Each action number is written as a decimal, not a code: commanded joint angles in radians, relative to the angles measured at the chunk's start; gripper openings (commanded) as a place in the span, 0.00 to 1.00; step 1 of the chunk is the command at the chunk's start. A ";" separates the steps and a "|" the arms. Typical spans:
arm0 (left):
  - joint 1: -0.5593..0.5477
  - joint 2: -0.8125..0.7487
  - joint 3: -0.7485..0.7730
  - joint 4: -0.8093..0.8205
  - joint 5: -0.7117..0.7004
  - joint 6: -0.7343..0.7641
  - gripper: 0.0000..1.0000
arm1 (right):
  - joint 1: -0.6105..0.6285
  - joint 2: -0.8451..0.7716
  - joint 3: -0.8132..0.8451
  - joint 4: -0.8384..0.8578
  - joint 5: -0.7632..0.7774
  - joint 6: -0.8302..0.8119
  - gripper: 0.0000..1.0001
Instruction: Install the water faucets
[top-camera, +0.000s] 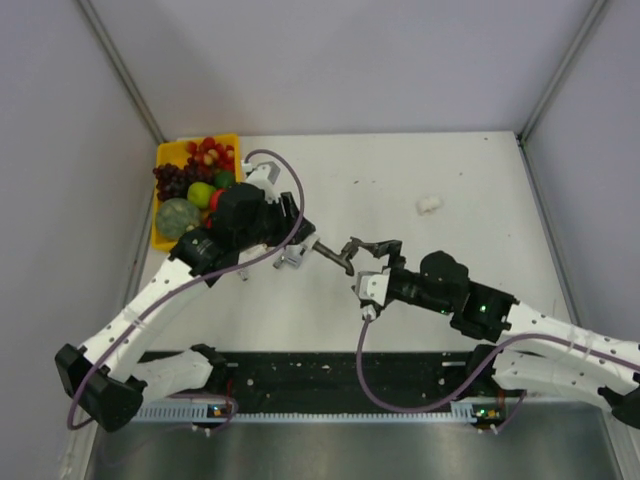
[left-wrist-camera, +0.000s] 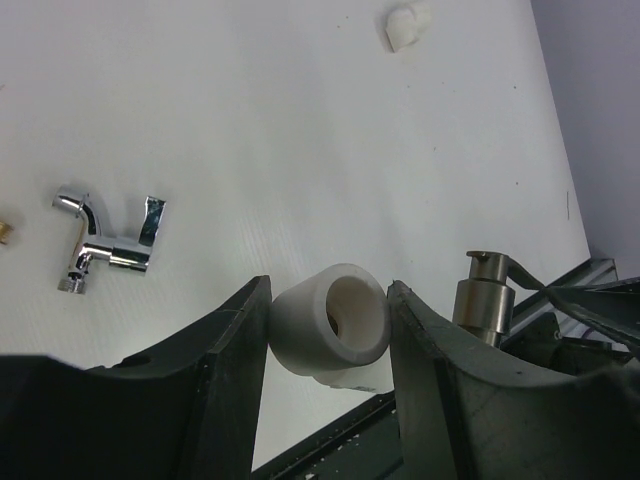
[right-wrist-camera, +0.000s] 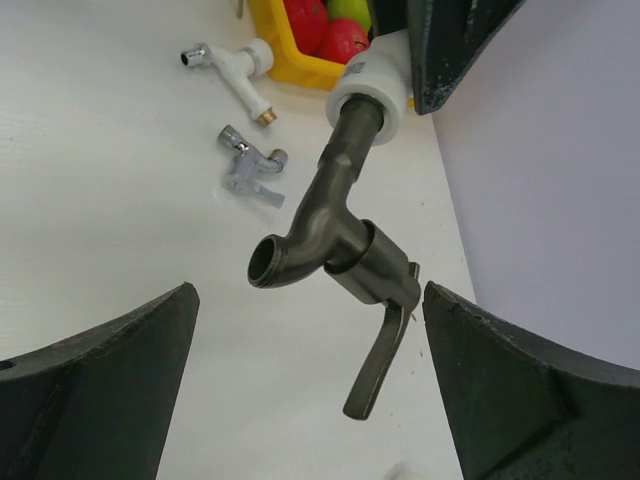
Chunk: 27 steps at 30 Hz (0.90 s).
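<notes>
Your left gripper (left-wrist-camera: 328, 305) clamps the fitting (right-wrist-camera: 372, 88), the dark tap (right-wrist-camera: 335, 230) seated in it above mid-table, while your right gripper (right-wrist-camera: 310, 295) stands spread wide around that tap's lever end.

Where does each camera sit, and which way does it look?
Top external: above, behind, looking down on the table; left arm and right arm show.
Left wrist: on the left arm, facing the white fitting clamped in the left gripper.
Right wrist: on the right arm, facing the dark grey faucet inside the open right gripper.
Both wrist views show the silvery faucet.
</notes>
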 joint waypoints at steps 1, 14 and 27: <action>0.038 0.043 0.110 0.013 0.126 -0.002 0.00 | 0.007 0.026 -0.006 0.036 0.033 -0.043 0.94; 0.043 0.060 0.100 0.039 0.250 -0.028 0.00 | 0.039 0.111 -0.033 0.266 0.090 -0.072 0.91; 0.040 -0.130 -0.145 0.307 0.075 -0.080 0.00 | 0.044 0.161 -0.147 0.739 0.146 0.688 0.14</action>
